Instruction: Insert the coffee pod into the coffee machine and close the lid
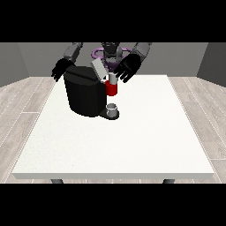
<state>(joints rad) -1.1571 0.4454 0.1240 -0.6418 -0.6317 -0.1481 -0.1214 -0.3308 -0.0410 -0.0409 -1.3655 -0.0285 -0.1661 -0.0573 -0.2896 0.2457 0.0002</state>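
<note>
Large white table (132, 145) on a pale wood-plank floor (198, 114), grey walls (31, 57) behind.

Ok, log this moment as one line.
coffee machine: lid up | hand at view's right: open, above red part | cup: under spout

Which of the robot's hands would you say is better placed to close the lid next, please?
Probably the robot's left, the hand at the view's right: it hangs open right beside the raised lid of the coffee machine. The hand at the view's left sits behind the machine's far side.
</note>
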